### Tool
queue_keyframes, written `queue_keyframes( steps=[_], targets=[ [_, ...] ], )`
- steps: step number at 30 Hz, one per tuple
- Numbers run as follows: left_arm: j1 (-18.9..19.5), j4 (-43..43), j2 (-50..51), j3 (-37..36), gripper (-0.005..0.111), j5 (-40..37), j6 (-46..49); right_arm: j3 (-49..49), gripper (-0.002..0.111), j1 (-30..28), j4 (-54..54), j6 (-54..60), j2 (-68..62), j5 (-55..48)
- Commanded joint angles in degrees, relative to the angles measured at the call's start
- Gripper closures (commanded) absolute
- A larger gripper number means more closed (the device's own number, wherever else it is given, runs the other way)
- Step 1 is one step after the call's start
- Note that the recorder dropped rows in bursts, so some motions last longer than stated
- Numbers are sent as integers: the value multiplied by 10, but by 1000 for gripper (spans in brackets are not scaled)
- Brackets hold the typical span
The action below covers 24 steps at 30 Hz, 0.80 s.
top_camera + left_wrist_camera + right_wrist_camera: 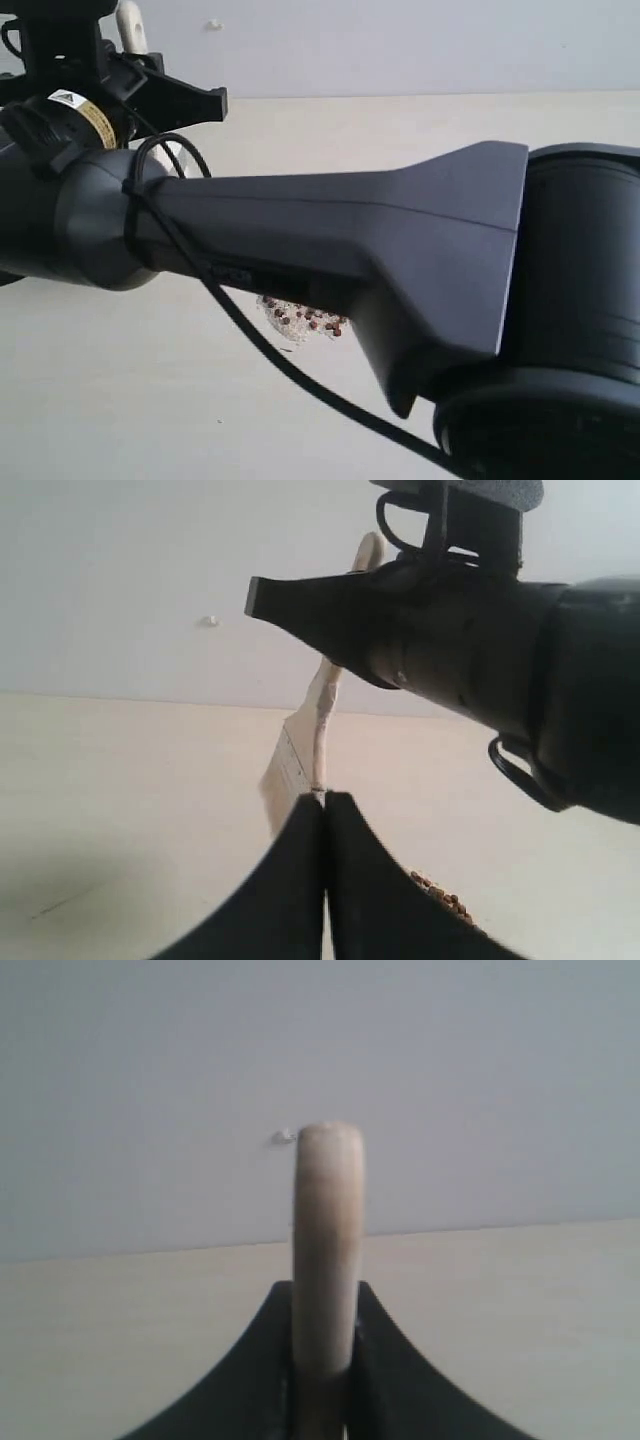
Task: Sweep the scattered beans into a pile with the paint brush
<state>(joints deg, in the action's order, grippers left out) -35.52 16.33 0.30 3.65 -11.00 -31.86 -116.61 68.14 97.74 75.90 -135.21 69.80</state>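
The right gripper [325,1300] clamps the paint brush [327,1230], whose cream handle rises between its fingers. The left gripper [325,802] is pressed together, empty (brush head just beyond its fingertips). The beans [441,891] lie beside those fingers.

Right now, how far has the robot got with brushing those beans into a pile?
Looks done: some beans lie bunched together under the arm, which hides anything beyond. In hand: the right gripper grips the paint brush by its handle, handle end up; the left gripper is shut, empty. Left: stray beans may remain out of sight, so more sweeping could follow.
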Motion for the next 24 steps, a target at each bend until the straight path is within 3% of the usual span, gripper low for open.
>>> queue_keyframes(
  steps=[1, 6, 12, 19, 24],
  targets=[
    [2, -1, -3, -3, 107, 2, 1, -4, 108, -5, -48, 91, 1, 2],
    [2, -1, -3, -3, 107, 2, 1, -4, 108, -8, -47, 128, 1, 2],
    [2, -1, -3, -3, 107, 2, 1, -4, 108, -29, 19, 48, 1, 2],
    [2, -1, -3, -3, 107, 2, 1, -3, 108, -46, 22, -41, 1, 2],
    [2, -1, -3, -3, 107, 2, 1, -3, 108, -45, 21, -8, 1, 2]
  ],
)
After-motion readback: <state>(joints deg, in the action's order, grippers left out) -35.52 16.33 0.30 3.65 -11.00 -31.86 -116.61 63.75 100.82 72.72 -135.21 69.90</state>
